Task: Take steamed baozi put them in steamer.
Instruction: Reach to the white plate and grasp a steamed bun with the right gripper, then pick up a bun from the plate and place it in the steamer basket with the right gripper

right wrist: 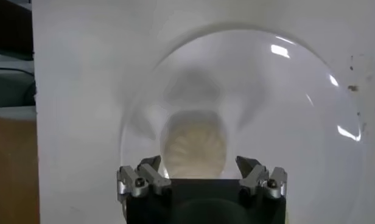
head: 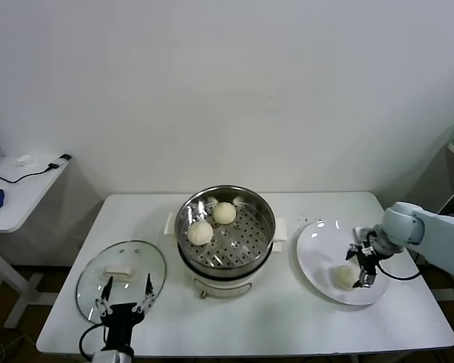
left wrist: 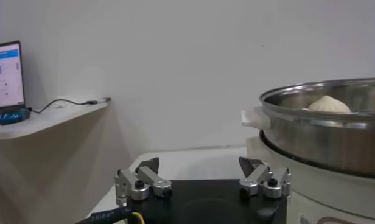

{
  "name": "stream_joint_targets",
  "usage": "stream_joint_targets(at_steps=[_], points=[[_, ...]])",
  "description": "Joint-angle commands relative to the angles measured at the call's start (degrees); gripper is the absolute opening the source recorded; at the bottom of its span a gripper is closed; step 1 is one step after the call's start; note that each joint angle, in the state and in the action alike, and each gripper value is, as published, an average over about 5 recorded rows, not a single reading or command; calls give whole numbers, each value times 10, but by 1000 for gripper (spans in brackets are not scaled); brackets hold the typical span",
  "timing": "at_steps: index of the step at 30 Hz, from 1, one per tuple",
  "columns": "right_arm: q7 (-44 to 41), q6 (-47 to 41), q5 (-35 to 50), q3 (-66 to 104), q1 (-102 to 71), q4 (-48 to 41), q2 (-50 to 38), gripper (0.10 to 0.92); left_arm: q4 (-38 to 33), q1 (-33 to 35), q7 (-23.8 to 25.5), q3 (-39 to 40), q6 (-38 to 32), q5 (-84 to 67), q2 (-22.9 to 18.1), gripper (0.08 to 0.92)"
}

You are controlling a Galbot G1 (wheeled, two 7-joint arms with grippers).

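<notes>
The steamer (head: 225, 261) stands mid-table with two baozi on its perforated tray, one nearer the front left (head: 200, 232) and one behind it (head: 225, 212). A third baozi (head: 344, 277) lies on the white plate (head: 321, 242) at the right. My right gripper (head: 361, 266) is open just above that baozi; in the right wrist view the bun (right wrist: 194, 145) sits between the spread fingertips (right wrist: 152, 165). My left gripper (head: 124, 295) is open and empty at the table's front left, beside the steamer wall (left wrist: 333, 137). A fourth baozi is on the plate too, mostly hidden by my right gripper.
A round glass lid (head: 121, 271) with a white knob lies flat at the front left, under the left gripper. A side desk (head: 15, 189) with cables stands to the far left. The plate sits close to the table's right edge.
</notes>
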Motion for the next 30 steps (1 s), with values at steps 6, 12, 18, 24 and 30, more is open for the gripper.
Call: stream_joint_targets(at_steps=[6, 12, 18, 24, 30], points=[[5, -3, -15, 23, -33, -21, 19, 798, 3, -3, -1, 1, 0, 0, -1, 823], [-4, -1, -26, 27, -33, -12, 11, 710, 2, -2, -1, 4, 1, 1, -3, 823], [-45, 34, -43, 47, 21, -4, 5, 663, 0, -4, -1, 7, 5, 2, -4, 823], [-129, 132, -50, 18, 190, -4, 42, 661, -3, -6, 1, 15, 7, 7, -7, 823], [-209, 251, 9, -24, 372, 5, 150, 658, -10, -4, 3, 17, 10, 12, -8, 823]])
